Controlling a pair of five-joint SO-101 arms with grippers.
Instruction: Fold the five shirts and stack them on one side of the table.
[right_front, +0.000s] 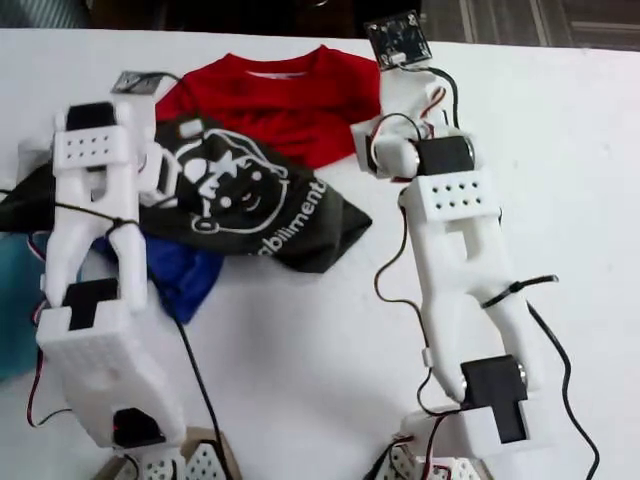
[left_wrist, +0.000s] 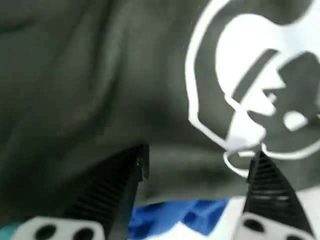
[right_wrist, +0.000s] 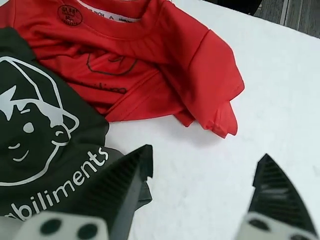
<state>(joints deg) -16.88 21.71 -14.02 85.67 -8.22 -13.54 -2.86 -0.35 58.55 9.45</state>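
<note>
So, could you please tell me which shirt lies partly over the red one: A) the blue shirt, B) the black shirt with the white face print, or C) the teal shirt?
B: the black shirt overlaps an edge of the red shirt, while the blue shirt pokes out from beneath the black one, apart from the red.

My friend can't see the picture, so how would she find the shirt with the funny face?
Start at the white table and look at its far side, where shirts lie heaped. The dark shirt lies on top, overlapping the red shirt and the blue shirt; it alone has a white cartoon face and white lettering.
</note>
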